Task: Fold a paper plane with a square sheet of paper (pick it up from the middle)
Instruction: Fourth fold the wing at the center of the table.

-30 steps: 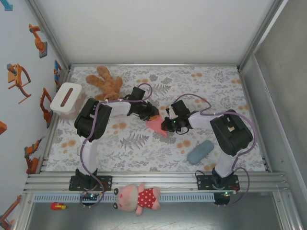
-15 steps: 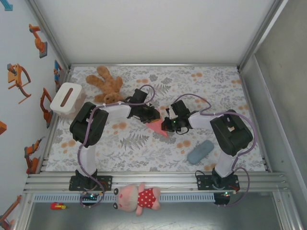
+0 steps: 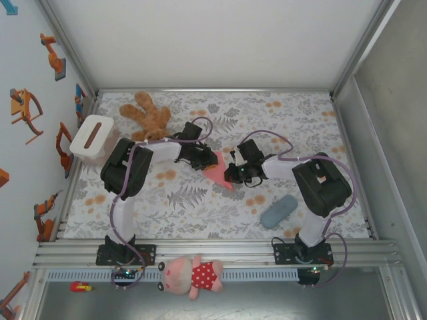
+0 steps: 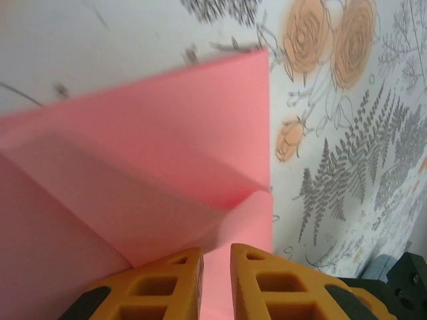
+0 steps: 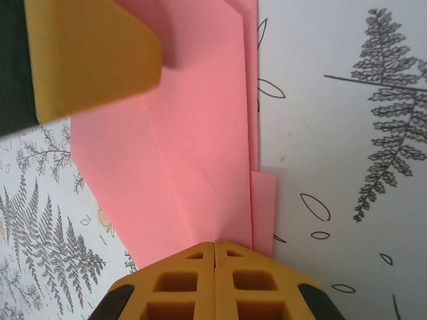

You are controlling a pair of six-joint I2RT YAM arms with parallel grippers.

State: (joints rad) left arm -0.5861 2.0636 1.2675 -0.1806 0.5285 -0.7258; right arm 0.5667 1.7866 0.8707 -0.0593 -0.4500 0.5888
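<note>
Top external: partly folded square sheet of paper (image 3: pixel 219 177), central on floral table (image 3: pixel 300 120). Right gripper (image 5: pixel 215 243) pinched shut on its edge; left gripper (image 4: pixel 217 252) narrowly parted over flap. Advised: anchor firmly, press crease flat.

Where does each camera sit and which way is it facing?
Top external: above and behind the bases, looking down on the floral table, both arms, left gripper and right gripper meeting at the pink paper.
Left wrist: on the left arm, looking past its orange fingers at the paper's folds.
Right wrist: on the right arm, shut fingers at the paper's edge.
All share the paper.
</note>
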